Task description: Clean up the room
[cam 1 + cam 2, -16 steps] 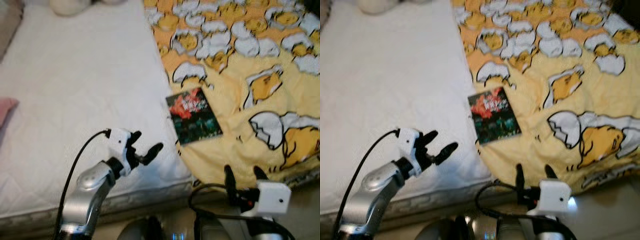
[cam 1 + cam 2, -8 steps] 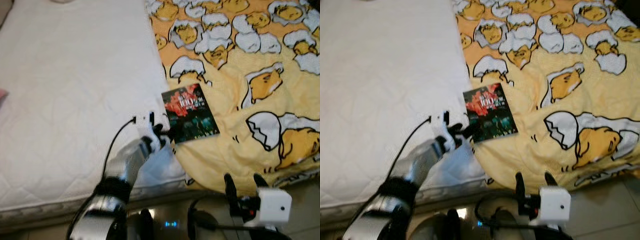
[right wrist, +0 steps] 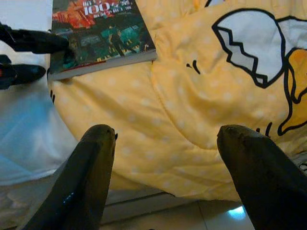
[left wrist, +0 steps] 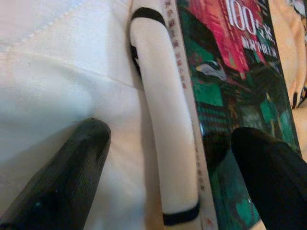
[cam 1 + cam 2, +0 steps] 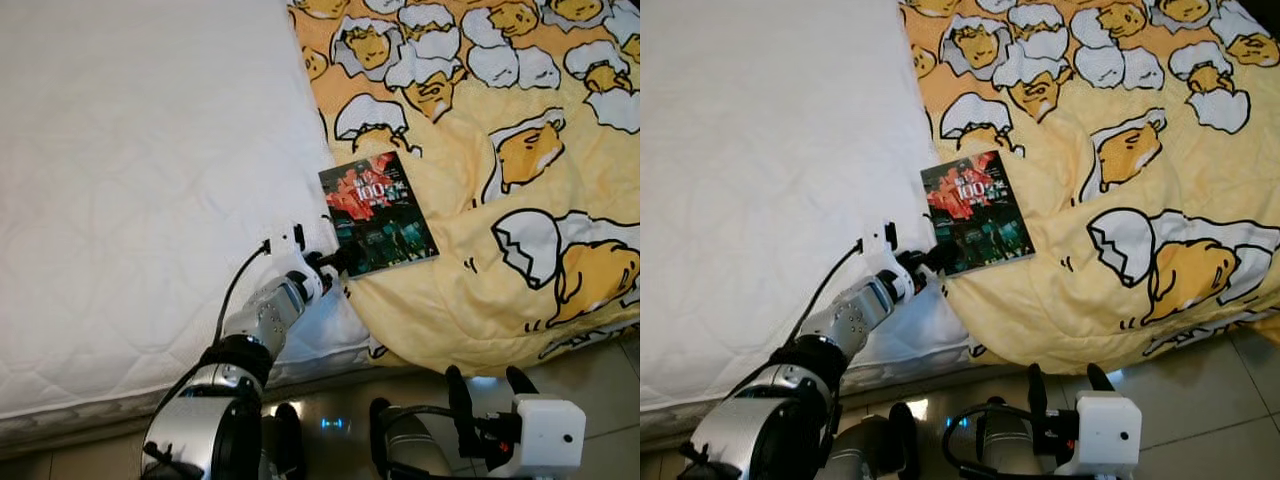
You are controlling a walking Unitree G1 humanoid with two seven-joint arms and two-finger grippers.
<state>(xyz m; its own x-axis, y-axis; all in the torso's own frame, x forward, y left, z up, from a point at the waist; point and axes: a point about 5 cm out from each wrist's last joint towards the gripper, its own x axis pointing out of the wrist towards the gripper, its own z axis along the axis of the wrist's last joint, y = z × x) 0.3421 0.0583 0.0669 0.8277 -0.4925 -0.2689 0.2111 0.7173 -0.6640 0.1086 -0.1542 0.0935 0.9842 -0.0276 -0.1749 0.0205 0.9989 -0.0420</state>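
A paperback book (image 5: 378,213) with a red and green cover lies flat on the bed, where the yellow blanket (image 5: 500,120) meets the white mattress (image 5: 150,150). My left gripper (image 5: 328,268) is open at the book's near left corner. In the left wrist view one finger (image 4: 72,172) rests on the white sheet and the other (image 4: 268,177) lies over the cover, with the book's white spine (image 4: 168,134) between them. My right gripper (image 5: 485,378) hangs open low at the bed's near edge, nothing between its fingers (image 3: 86,177).
The blanket, printed with egg characters, covers the right half of the bed and droops over its near edge. Pale tiled floor (image 5: 1230,400) shows below the bed at the right. The bare mattress spreads wide to the left.
My left arm has reached forward and right from the mattress's near edge to the book's corner. The camera has also tilted down. The right gripper stays low.
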